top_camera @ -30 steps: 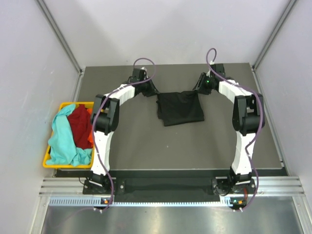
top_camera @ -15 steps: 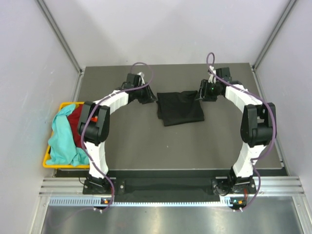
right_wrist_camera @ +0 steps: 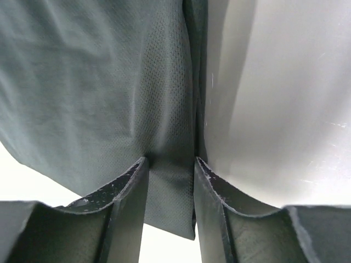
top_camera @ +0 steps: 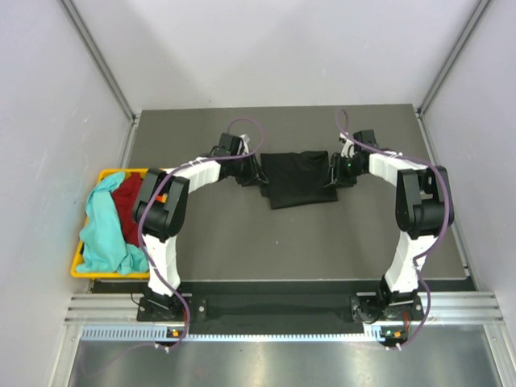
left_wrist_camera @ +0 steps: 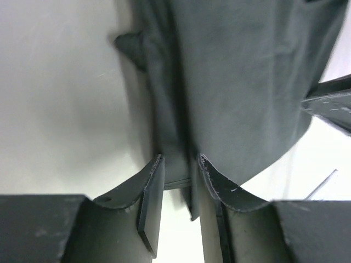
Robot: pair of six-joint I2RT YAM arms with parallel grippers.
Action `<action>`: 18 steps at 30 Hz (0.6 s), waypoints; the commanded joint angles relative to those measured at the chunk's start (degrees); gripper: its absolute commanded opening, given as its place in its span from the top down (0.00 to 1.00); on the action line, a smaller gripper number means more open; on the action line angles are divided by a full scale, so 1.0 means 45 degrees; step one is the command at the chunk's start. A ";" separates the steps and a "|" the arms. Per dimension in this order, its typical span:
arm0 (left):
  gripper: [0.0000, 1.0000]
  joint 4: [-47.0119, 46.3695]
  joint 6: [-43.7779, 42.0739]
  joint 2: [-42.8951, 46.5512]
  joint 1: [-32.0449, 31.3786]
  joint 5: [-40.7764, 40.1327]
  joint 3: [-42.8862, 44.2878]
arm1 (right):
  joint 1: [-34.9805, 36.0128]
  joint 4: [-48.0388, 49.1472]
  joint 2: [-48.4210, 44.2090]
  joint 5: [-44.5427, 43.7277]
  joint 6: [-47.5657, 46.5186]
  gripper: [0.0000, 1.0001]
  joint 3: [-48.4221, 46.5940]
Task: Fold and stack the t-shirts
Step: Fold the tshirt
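Observation:
The black t-shirt (top_camera: 298,179) lies part-folded at the middle of the table. My left gripper (top_camera: 256,171) is at its left edge and my right gripper (top_camera: 333,171) at its right edge. In the left wrist view the gripper (left_wrist_camera: 180,159) is part open over the edge of the black t-shirt (left_wrist_camera: 241,82), with creases running into the narrow gap. In the right wrist view the black t-shirt (right_wrist_camera: 82,82) fills the gap of the gripper (right_wrist_camera: 170,160), which is still part open around a folded band. Teal (top_camera: 101,230), red (top_camera: 133,205) and orange (top_camera: 151,232) t-shirts lie heaped in the basket.
The yellow plastic basket (top_camera: 76,270) sits at the table's left edge, beside the left arm's base. Grey walls with metal rails close in the back and both sides. Purple cables loop above both forearms.
Both grippers left the shirt's far corners and came down along its sides to the left and right edges, where they are now part open, about to pinch the cloth. The shirt has hardly shifted.

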State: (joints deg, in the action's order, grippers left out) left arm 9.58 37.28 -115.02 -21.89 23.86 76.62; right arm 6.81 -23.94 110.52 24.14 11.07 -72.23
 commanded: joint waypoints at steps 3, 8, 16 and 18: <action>0.66 -0.0215 -0.0568 0.0520 0.0001 -0.0593 -0.0618 | -0.0146 0.0984 -0.0848 0.0552 0.0313 0.63 0.1010; 0.64 -0.0702 -0.0822 0.0971 0.0001 -0.0129 -0.1050 | -0.0126 0.1746 -0.1356 0.0962 0.0859 0.71 0.2063; 0.62 -0.1250 -0.1135 0.0795 0.0021 -0.0009 -0.1479 | -0.0146 0.2586 -0.1963 0.1139 0.1387 0.66 0.3120; 0.62 -0.1349 -0.1194 0.0659 0.0021 0.0186 -0.1421 | -0.0126 0.2839 -0.1943 0.1256 0.1446 0.65 0.3276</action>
State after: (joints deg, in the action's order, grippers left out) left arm 7.20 33.87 -113.91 -21.85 23.38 70.76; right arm 6.46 -13.87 103.46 27.97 16.71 -58.87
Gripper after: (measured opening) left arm 0.380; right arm 0.347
